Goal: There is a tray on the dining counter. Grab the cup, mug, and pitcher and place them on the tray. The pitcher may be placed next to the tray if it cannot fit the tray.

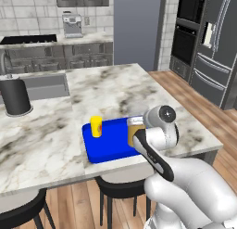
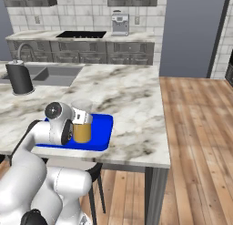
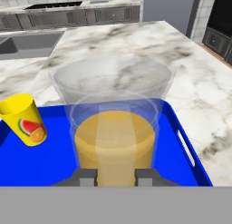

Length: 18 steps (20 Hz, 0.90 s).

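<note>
A: Gripper [image 3: 116, 177] first. We see its two dark finger tips low in the hand view, one on each side of the pitcher's handle. From that we log the jaws as clamped on the pitcher.

B: Agreed. We note clear glass with orange liquid filling the lower part and an empty clear rim above. Position of the pitcher?

A: Over the right part of the tray [image 1: 109, 144], upright. In the left base view the pitcher [image 1: 134, 130] sits just ahead of the arm's wrist, at the tray's right edge. In the right base view the pitcher [image 2: 82, 125] is over the blue surface of the tray [image 2: 101, 128]. We cannot tell whether its base touches the tray floor or hangs just above it; the hand hides the bottom.

B: The cup?

A: We see the cup [image 1: 96, 126] on the tray near its far left corner, well apart from the pitcher. In the hand view the cup [image 3: 25, 119] leans because the camera is rolled; it shows a red-orange fruit mark on its side.

B: Tray placement?

A: On the dining counter [image 1: 111, 91], close to the near edge, above a black stool [image 1: 121, 188]. In the hand view the tray [image 3: 188, 150] shows a slot handle in its right rim.

B: Other items?

A: One black canister [image 1: 16, 97] stands on the counter beside the sink [image 1: 44, 85], far from the tray.
</note>
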Tool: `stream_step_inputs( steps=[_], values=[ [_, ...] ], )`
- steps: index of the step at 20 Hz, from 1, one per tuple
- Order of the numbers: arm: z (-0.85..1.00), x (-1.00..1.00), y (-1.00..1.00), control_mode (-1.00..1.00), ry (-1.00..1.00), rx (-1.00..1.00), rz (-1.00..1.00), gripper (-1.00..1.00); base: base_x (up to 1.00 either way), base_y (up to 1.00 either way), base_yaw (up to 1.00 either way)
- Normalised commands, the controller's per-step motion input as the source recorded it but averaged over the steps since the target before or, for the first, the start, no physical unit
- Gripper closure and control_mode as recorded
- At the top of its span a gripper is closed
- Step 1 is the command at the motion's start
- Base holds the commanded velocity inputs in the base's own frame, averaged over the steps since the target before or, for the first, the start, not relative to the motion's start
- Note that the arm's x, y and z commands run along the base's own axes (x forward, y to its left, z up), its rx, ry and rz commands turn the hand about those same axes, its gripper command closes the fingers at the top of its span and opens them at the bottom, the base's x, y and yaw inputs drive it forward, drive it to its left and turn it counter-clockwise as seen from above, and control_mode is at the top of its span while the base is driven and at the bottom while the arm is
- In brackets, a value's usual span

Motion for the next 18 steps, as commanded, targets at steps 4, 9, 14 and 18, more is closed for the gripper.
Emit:
stream_step_inputs(
  steps=[4, 9, 14, 18],
  values=[
    [0.00, 0.00, 0.00, -1.00, 0.00, 0.00, 0.00, -1.00, 0.00, 0.00, 0.00],
    [0.00, 0.00, 0.00, -1.00, 0.00, 0.00, 0.00, -1.00, 0.00, 0.00, 0.00],
    [0.00, -0.02, 0.00, -1.00, 0.00, 0.00, 0.00, -1.00, 0.00, 0.00, 0.00],
    [0.01, -0.38, -0.06, -1.00, 0.00, 0.00, 0.00, -1.00, 0.00, 0.00, 0.00]
  ],
)
